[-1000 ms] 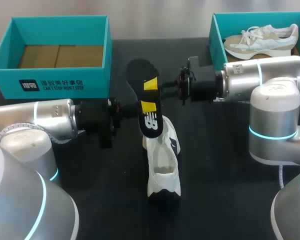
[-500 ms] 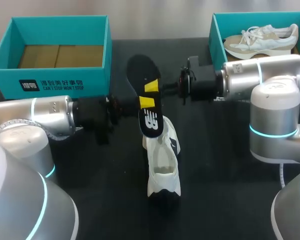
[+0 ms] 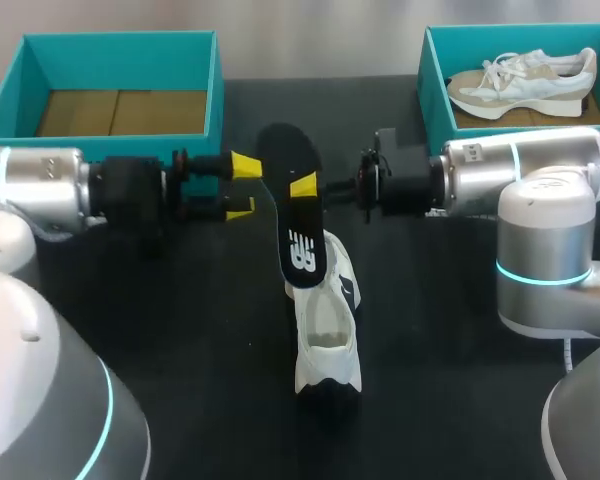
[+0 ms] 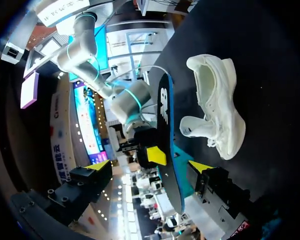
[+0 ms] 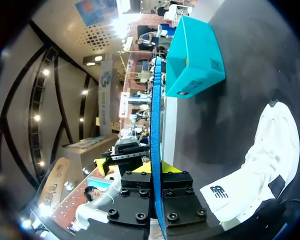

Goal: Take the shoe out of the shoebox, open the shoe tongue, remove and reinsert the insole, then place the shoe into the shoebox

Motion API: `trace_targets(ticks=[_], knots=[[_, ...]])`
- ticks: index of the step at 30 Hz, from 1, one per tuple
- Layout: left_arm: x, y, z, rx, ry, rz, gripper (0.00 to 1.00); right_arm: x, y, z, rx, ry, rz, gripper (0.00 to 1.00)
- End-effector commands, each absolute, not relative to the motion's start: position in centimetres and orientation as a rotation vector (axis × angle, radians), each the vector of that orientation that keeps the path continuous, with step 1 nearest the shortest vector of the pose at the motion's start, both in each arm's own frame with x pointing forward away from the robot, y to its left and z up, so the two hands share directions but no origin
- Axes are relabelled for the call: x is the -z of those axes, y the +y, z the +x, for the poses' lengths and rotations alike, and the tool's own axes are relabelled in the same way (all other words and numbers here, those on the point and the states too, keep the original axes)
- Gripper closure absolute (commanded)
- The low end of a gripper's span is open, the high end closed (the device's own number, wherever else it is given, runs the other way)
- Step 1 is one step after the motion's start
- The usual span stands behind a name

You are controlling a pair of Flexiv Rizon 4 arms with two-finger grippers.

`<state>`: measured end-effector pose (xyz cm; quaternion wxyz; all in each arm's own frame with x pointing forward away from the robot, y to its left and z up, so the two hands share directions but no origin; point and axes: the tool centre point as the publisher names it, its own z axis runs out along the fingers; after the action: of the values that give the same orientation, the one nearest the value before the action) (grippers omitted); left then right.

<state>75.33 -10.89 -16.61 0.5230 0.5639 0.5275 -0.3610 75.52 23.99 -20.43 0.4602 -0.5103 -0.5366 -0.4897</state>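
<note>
The black insole (image 3: 298,245) is held roughly flat above the white shoe (image 3: 327,330), which lies on the black table. My right gripper (image 3: 303,186) is shut on the insole's middle; in the right wrist view the insole (image 5: 155,115) runs edge-on between its yellow tips (image 5: 155,168). My left gripper (image 3: 242,186) is open just left of the insole, touching nothing. In the left wrist view the insole (image 4: 165,125) is ahead of the wide-open left gripper (image 4: 149,166), with the shoe (image 4: 216,111) beyond it.
An empty teal shoebox (image 3: 110,150) stands at the back left. A second teal box (image 3: 427,70) at the back right holds another white and beige shoe (image 3: 525,80). My right arm (image 3: 520,170) lies in front of that box.
My left gripper has opened, let go of the insole and drawn back to the left and towards the far side. The right gripper has shut and keeps the insole.
</note>
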Motion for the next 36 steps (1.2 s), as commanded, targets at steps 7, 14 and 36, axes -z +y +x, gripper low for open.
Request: trace_targets(ticks=[7, 14, 36], knots=[[15.2, -9.3, 75.5, 0.771, 1.413, 1.581, 0.0, 20.5, 24.5, 75.8, 1.188, -1.329, -1.26, 1.0], [15.2, -9.3, 75.5, 0.771, 1.413, 1.581, 0.0, 20.5, 24.5, 75.8, 1.188, -1.329, -1.26, 1.0], [10.0, -12.6, 85.3, 0.432, 2.047, 1.946, 0.0, 20.5, 24.5, 75.8, 1.188, -1.329, -1.26, 1.0]])
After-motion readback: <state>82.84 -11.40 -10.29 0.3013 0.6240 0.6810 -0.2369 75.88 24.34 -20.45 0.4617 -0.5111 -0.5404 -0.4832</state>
